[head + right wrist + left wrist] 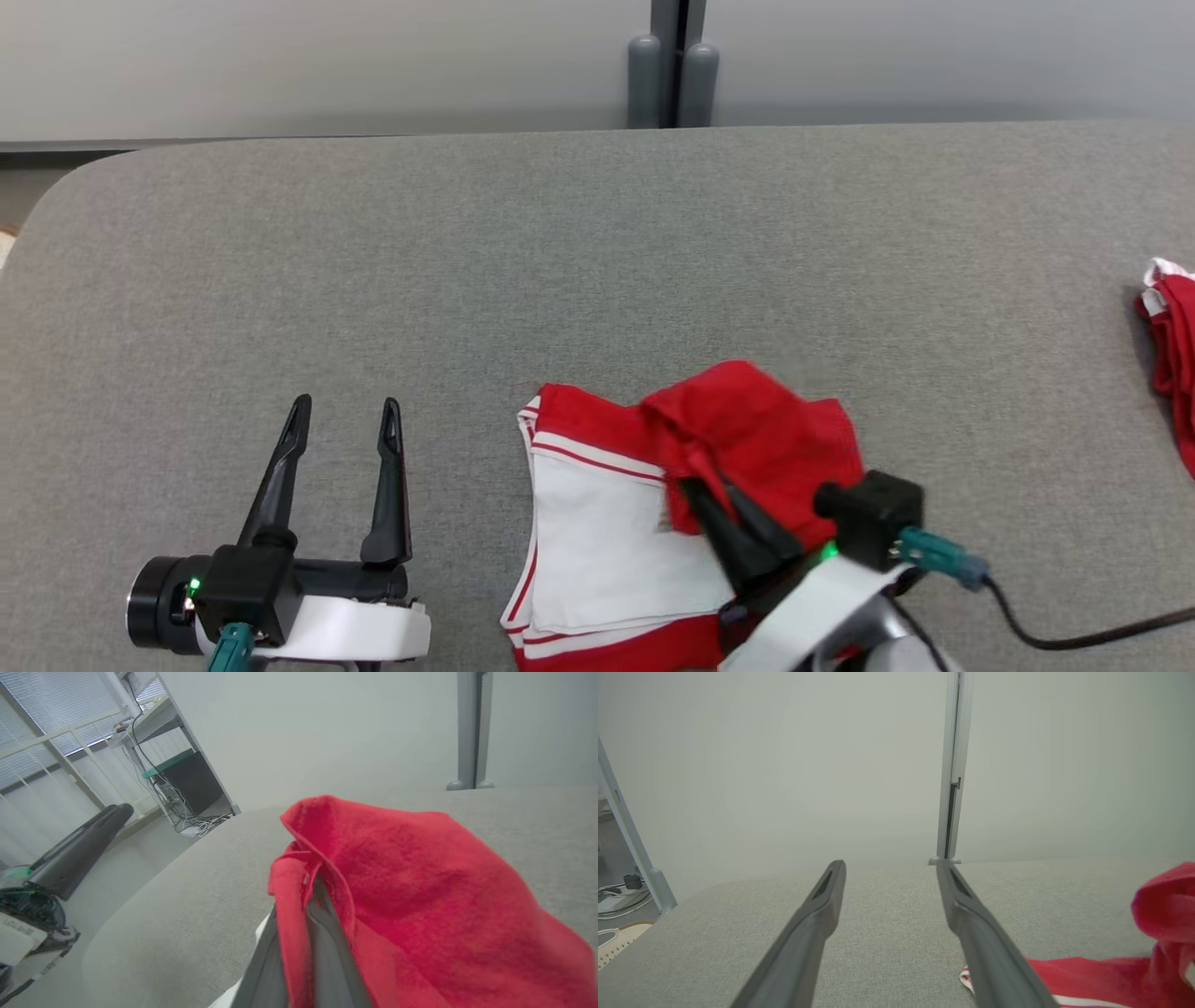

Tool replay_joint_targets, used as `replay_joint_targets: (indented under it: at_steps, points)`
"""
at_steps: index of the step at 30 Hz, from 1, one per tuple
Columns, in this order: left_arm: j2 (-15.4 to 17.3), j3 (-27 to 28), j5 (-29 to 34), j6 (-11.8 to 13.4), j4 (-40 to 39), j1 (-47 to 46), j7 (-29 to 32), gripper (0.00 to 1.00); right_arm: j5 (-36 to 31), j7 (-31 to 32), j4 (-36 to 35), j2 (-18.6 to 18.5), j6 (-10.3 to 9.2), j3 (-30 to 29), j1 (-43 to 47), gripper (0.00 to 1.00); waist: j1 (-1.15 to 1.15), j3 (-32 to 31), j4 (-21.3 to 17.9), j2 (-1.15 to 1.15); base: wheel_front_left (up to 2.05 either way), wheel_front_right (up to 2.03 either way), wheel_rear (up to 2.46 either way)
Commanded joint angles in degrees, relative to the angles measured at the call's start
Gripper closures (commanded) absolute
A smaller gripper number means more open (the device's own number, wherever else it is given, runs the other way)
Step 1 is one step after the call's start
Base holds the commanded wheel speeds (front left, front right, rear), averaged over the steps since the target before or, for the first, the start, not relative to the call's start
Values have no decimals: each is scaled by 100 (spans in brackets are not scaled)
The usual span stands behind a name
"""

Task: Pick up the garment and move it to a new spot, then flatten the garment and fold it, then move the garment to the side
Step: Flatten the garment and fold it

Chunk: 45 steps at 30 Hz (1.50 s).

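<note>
The garment (597,532), red with white panels and stripes, lies near the front edge of the grey tabletop (597,261), at the bottom middle of the head view. The right end effector (711,490) reaches in from the lower right, its fingers pressed together on a red flap of the garment. The flap is raised off the white panel and bunched above the fingertips. The left end effector (345,403) sits well apart at the lower left, spread wide and holding nothing, pointing across bare tabletop.

The head view takes in the garment's outline and a second red cloth (1172,327) at the far right edge. The left wrist view looks low between its own spread fingers toward a grey post (952,765) at the tabletop's back edge, with the garment's red hem and raised flap at its lower right. The right wrist view gives the grip close up. Red cloth drapes over both grey fingers (327,952) and hides their tips, so how many layers are pinched is hard to tell
</note>
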Motion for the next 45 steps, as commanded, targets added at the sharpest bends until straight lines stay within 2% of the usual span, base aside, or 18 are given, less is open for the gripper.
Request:
replay_joint_targets:
  at_steps: [1,4,8,9,10,11,12,16,19,23,25,28,33,36,39,45]
  points:
    - [-8,-14,47,-33,17,-144,-22,0,92,-53,179,60,-11,281,-164,100,0,112,163,0,0,0,0]
    - [-45,-71,49,-65,45,-202,-21,0,276,-181,615,185,-11,756,-410,100,0,238,327,0,0,0,0]
    - [-78,-117,77,-100,62,-314,-15,0,466,-395,1185,255,-11,1112,-663,100,0,396,477,0,0,0,0]
    - [-82,-108,77,-104,64,-330,-15,0,509,-449,1293,259,-11,1177,-722,91,0,429,489,0,0,0,0]
    - [-88,-97,81,-105,64,-355,-15,0,518,-475,1410,263,-11,1243,-783,57,0,459,490,0,0,0,0]
    - [-98,-85,84,-108,77,-373,-15,0,583,-510,1512,268,-10,1293,-813,13,0,469,492,0,0,0,0]
    - [-102,-71,86,-102,81,-382,-15,0,604,-560,1581,268,-10,1338,-870,0,0,480,490,0,0,0,0]
    - [-114,-3,102,-108,123,-410,-15,0,665,-857,1571,251,-8,1626,-1079,0,0,494,436,0,0,0,0]
    - [-121,55,110,-109,143,-426,-15,0,725,-1191,1233,119,-8,1828,-1209,0,0,452,354,0,0,0,0]
    - [-123,110,132,-115,158,-402,-15,0,801,-1445,803,-92,-8,1737,-1219,0,0,396,260,0,0,0,0]
    - [-122,149,144,-126,161,-366,-15,0,755,-1550,541,-255,-8,1438,-1142,0,0,350,190,0,0,0,0]
    - [-111,195,166,-131,154,-289,-15,0,515,-1627,311,-488,-8,647,-935,0,0,294,73,0,0,0,0]
    - [-49,309,161,-144,187,-199,-15,0,51,-1632,194,-788,-8,-854,-430,0,0,207,-140,0,0,0,0]
    - [-12,366,141,-153,231,-91,-15,0,-173,-1549,156,-919,-8,-1506,-83,0,0,133,-239,0,0,0,0]
    - [32,416,111,-162,265,-56,-15,0,-315,-1462,135,-980,-8,-1942,260,0,0,54,-297,0,0,0,0]
    - [103,444,52,-166,307,116,-15,0,-460,-1318,-38,-924,-8,-2224,630,0,0,-67,-369,0,0,0,0]
